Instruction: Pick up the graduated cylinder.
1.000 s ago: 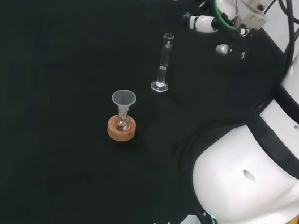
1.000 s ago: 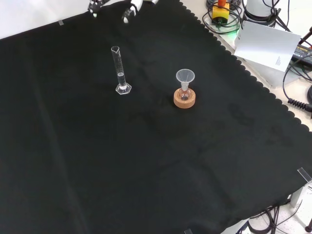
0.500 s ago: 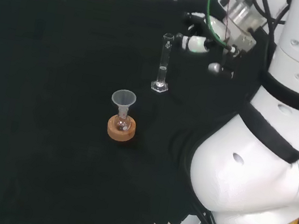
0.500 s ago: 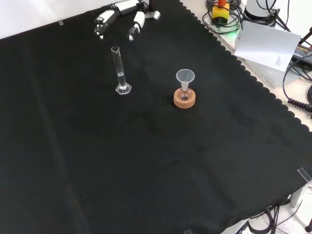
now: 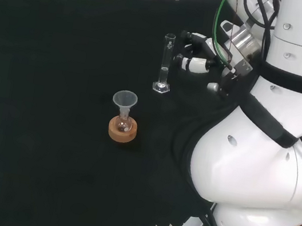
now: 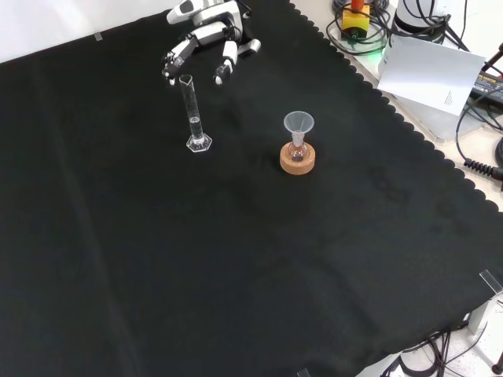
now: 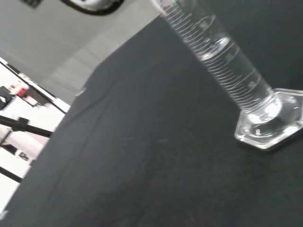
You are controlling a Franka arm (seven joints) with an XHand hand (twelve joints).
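Note:
A clear graduated cylinder stands upright on its hexagonal foot on the black cloth, with a little clear liquid in its lower half. The wrist view has it close, its graduation marks and foot plain to see. The hand hovers just to the right of the cylinder's upper part in the head view, fingers spread and relaxed, holding nothing. In the front view the hand is just behind the cylinder's top, its fingertips close to the rim without clear contact.
A small flask with a funnel in its neck sits on a cork ring, nearer the bench's front edge in the head view. Cables, a white sheet and a red button lie off the cloth.
The hand has come down and toward the cylinder, from well away to right beside its top. The arm's links have swung along with it. The cylinder and flask have not moved.

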